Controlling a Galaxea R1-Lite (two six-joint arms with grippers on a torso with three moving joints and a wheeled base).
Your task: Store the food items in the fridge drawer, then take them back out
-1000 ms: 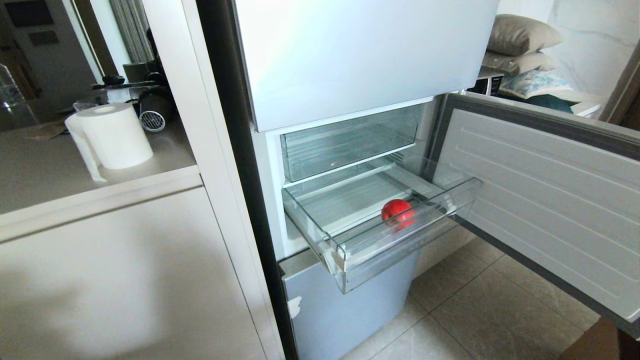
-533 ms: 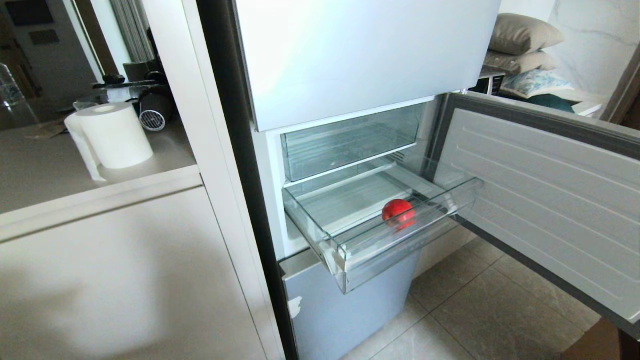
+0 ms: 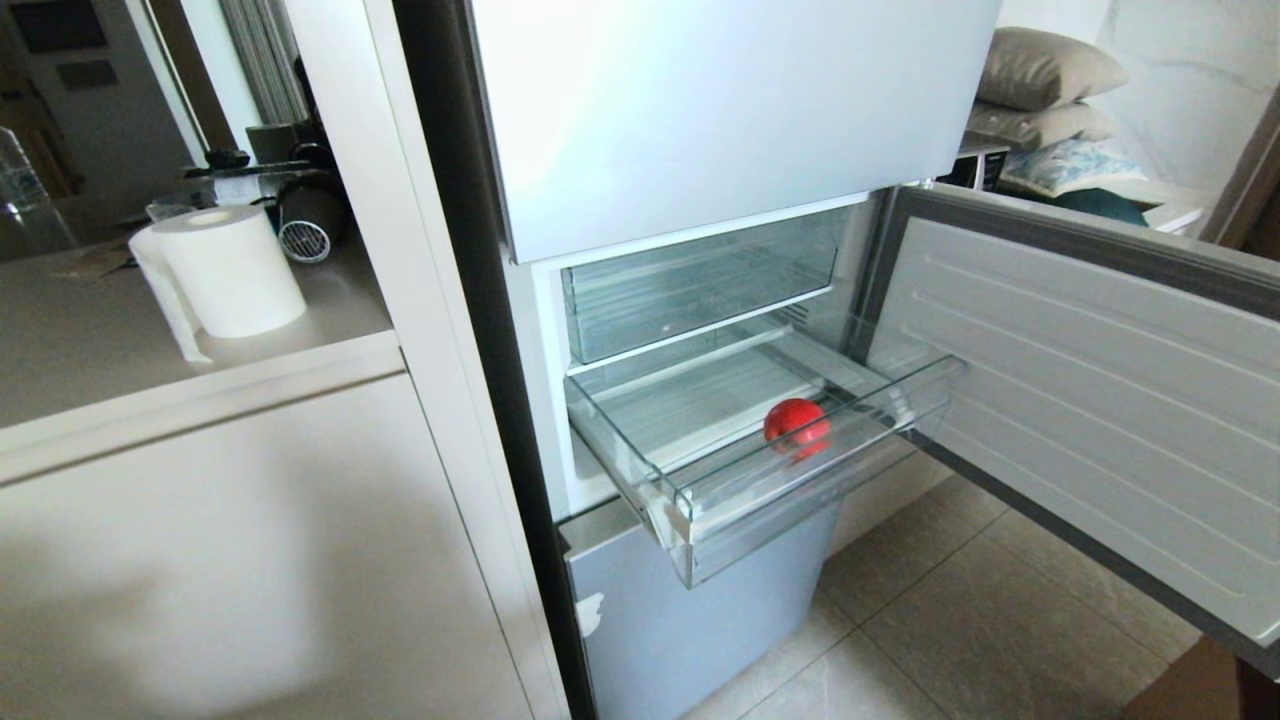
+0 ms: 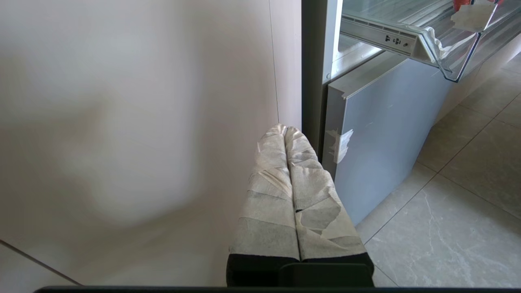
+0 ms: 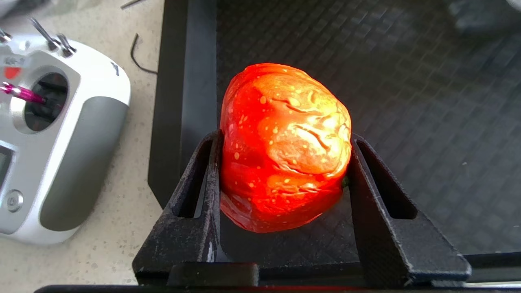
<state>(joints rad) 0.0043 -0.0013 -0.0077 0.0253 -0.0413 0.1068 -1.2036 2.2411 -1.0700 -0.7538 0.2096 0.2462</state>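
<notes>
The right hand (image 5: 285, 179) is gripping the orange-red tomato (image 5: 285, 146) between its two black fingers (image 5: 203, 195), holding it over a dark textured tray (image 5: 407, 81) (a white remote controller (image 5: 61, 134) is lying on the speckled desk (image 5: 134, 183) beside it). The deeper red apple (image 3: 796, 422) is sitting in the pulled-out clear fridge drawer (image 3: 780, 500), near its front lip. The left hand (image 4: 287, 134) is hanging low beside the cabinet, its taped fingers pressed together on nothing.
</notes>
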